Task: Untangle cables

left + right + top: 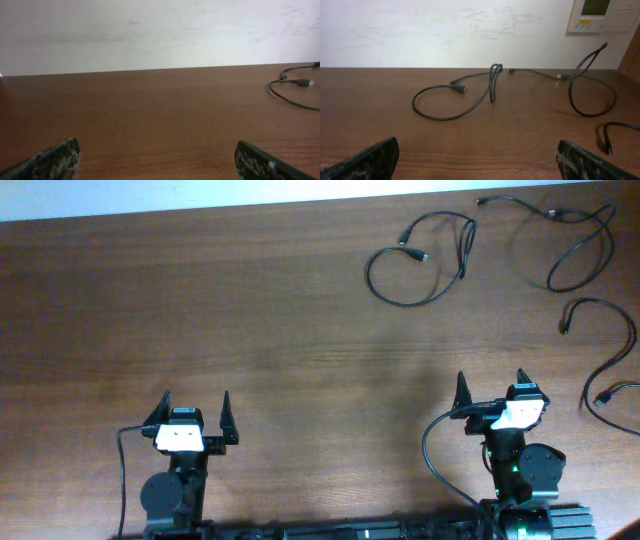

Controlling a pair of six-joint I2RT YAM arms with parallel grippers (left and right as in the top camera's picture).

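Three thin black cables lie apart at the far right of the table. One looped cable (420, 260) lies left of the others, and shows in the right wrist view (455, 100). A second cable (575, 245) lies at the far right corner, also in the right wrist view (590, 95). A third cable (615, 360) curves along the right edge, its plug end showing in the right wrist view (612, 135). My left gripper (195, 418) is open and empty near the front left. My right gripper (490, 392) is open and empty, well in front of the first two cables.
The brown wooden table (250, 310) ends at a white wall at the back. A white wall panel (602, 15) hangs at the upper right in the right wrist view. Thick black arm wires (432, 455) run by the right arm's base.
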